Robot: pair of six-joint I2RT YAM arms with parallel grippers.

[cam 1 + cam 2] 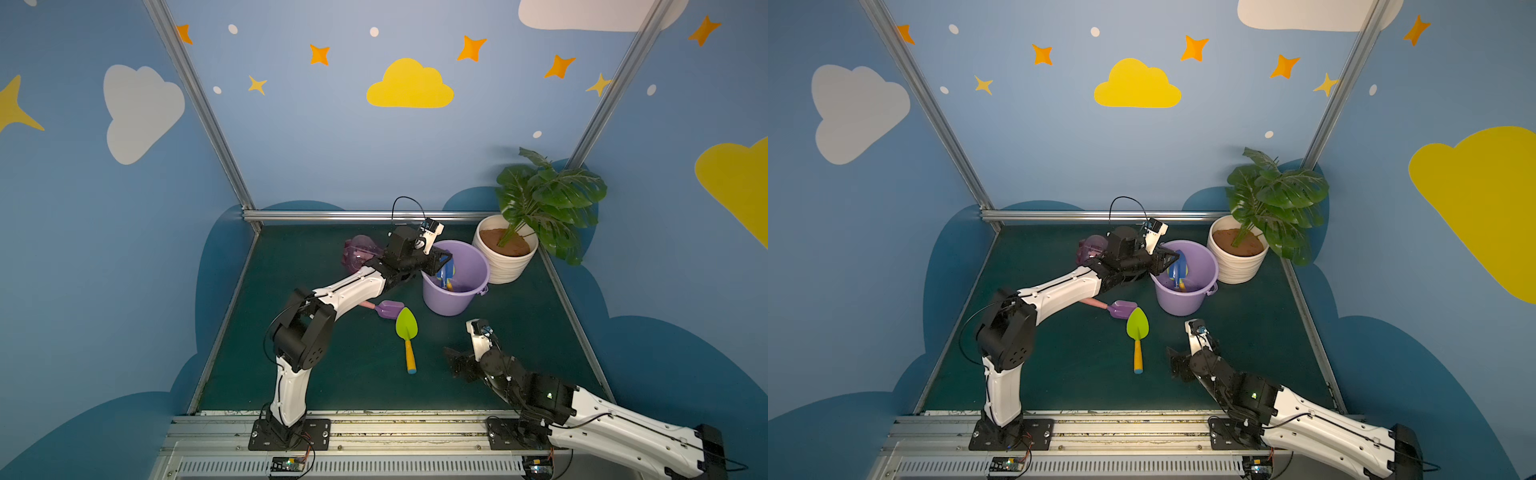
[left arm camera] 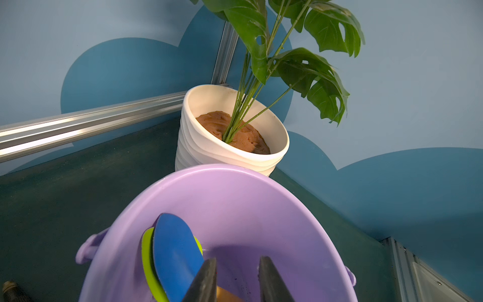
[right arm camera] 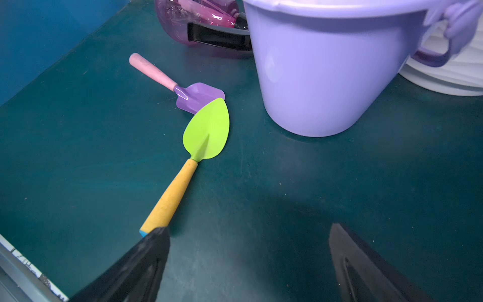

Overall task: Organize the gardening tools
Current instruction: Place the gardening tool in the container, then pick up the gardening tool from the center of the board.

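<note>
Green mat (image 3: 287, 183), left tool (image 2: 237, 258) slightly parted beside blue shovel (image 2: 175, 248), right tool (image 3: 248, 227) wide, empty

The left arm (image 1: 353, 286) stretches far forward from its base, elbow raised; the left gripper (image 2: 237, 261) tilts downward, jaws a little apart. The right arm (image 1: 623, 432) lies low, bent inward; the right gripper (image 3: 248, 230) points forward, jaws spread wide.
</note>
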